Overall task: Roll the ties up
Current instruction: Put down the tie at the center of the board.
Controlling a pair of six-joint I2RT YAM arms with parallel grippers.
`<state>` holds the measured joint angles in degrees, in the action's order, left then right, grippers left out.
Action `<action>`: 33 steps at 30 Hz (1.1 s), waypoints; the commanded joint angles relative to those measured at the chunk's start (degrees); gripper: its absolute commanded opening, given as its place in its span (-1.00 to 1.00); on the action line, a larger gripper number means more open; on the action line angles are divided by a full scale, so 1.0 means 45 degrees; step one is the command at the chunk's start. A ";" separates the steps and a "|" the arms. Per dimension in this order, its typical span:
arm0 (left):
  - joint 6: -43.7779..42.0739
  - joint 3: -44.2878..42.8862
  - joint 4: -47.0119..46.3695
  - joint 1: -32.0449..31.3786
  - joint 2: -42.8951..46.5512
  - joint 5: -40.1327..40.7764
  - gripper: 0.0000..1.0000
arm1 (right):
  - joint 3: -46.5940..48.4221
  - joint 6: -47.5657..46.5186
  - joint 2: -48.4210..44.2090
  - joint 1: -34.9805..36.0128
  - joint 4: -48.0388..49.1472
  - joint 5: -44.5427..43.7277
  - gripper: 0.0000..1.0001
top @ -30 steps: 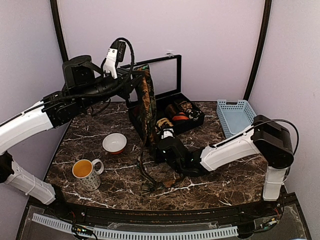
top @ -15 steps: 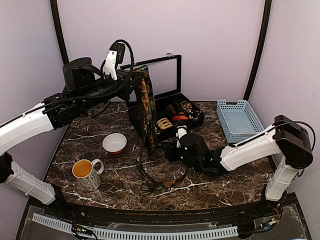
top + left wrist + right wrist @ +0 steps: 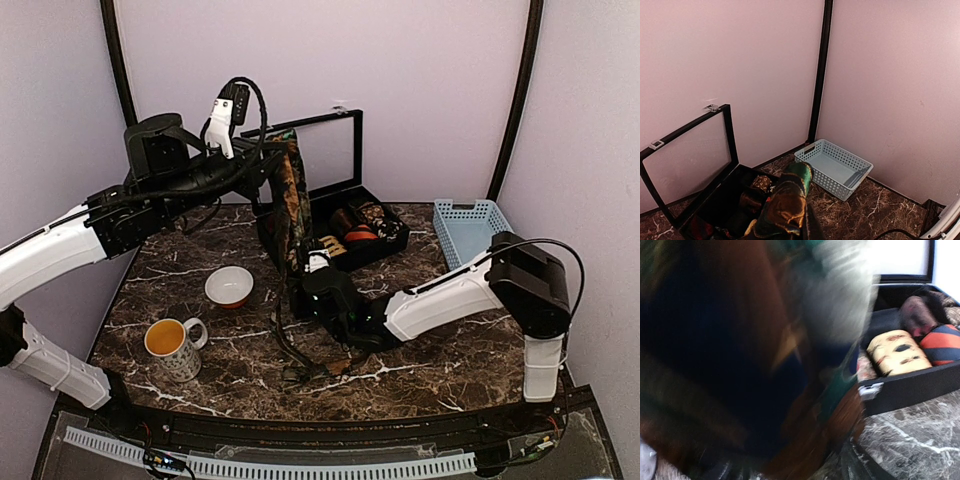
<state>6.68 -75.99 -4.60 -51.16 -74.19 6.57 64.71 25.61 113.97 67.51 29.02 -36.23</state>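
My left gripper [image 3: 277, 160] was clenched on the top of the tie [image 3: 292, 215], which hung at the case's [image 3: 385, 250] nine o'clock, its tail on the table [image 3: 470, 350]. My right gripper [image 3: 306, 285] sat by the lower part; blur hid its grip. I judged I was straightening; next, catch the tail and start coiling.

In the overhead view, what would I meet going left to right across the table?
Mug → white bowl → hanging tie → black case → blue basket.
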 commanded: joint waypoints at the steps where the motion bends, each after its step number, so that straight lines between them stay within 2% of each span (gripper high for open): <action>1: 0.0116 -0.0042 -0.0546 0.0059 0.0447 -0.0065 -1.00 | 0.0991 0.0604 0.0663 -0.0434 -0.0842 -0.1919 -0.06; 2: 0.0118 -0.0033 -0.0543 0.0059 0.0452 -0.0025 -1.00 | 0.1040 0.0590 0.0680 -0.0539 -0.0859 -0.1914 -0.30; 4: 0.0127 -0.0016 -0.0519 0.0069 0.0471 0.0069 -1.00 | 0.0898 0.0418 0.0346 -0.0642 -0.0877 -0.1969 -0.92; 5: 0.0129 0.0032 -0.0537 0.0061 0.0503 0.0184 -1.00 | 0.0694 0.0305 0.0016 -0.0662 -0.0913 -0.2040 -1.00; 8: 0.0134 0.0212 -0.0478 0.0067 0.0550 0.0742 -1.00 | -0.0692 0.0074 -0.1732 -0.0675 -0.1182 -0.2120 -1.00; 13: 0.0072 0.0870 0.0333 0.0074 0.0547 0.0965 -1.00 | -0.3806 0.1087 -0.7017 -0.0894 -0.3670 -0.2700 -1.00; 15: 0.0426 0.1501 0.0277 0.0079 0.0517 0.0227 -1.00 | -0.4756 0.1345 -0.9082 -0.1237 -0.5073 -0.3001 -1.00; 18: 0.1596 0.2698 -0.0381 0.0028 0.0018 -0.1618 -1.00 | -0.5175 0.1467 -1.1471 -0.2268 -0.7612 -0.2181 -1.00; 20: 0.2435 0.3492 -0.1014 -0.0160 -0.0569 -0.2424 -1.00 | -0.5059 0.1098 -1.2751 -0.2685 -0.8945 -0.1890 -0.91; 22: 0.2843 0.4263 -0.1580 -0.0477 -0.1002 -0.2380 -1.00 | -0.4731 0.0331 -1.3796 -0.2771 -1.0021 -0.2116 -0.81; 25: 0.3882 0.5338 -0.3274 -0.0704 -0.1606 -0.2774 -1.00 | -0.4060 -0.0517 -1.4621 -0.2793 -1.1793 -0.3177 -0.73; 27: 0.4141 0.5234 -0.3607 -0.0985 -0.2384 -0.2940 -1.00 | -0.3909 -0.1512 -1.4909 -0.2794 -1.2350 -0.3733 -0.71; 29: 0.3997 0.4817 -0.3345 -0.1300 -0.3254 -0.2649 -1.00 | -0.4205 -0.3246 -1.4792 -0.2794 -1.2167 -0.3665 -0.78; 31: 0.4260 0.4628 -0.3500 -0.1327 -0.4053 -0.2813 -1.00 | -0.4502 -0.3979 -1.4127 -0.2833 -1.2214 -0.3277 -0.99; 33: 0.4292 0.4374 -0.3249 -0.1327 -0.4675 -0.2760 -1.00 | -0.4828 -0.4564 -1.3071 -0.2867 -1.1752 -0.2282 -1.00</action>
<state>23.55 -53.71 -16.97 -57.08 -92.01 -5.15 45.12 15.05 49.08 55.16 -22.92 -49.41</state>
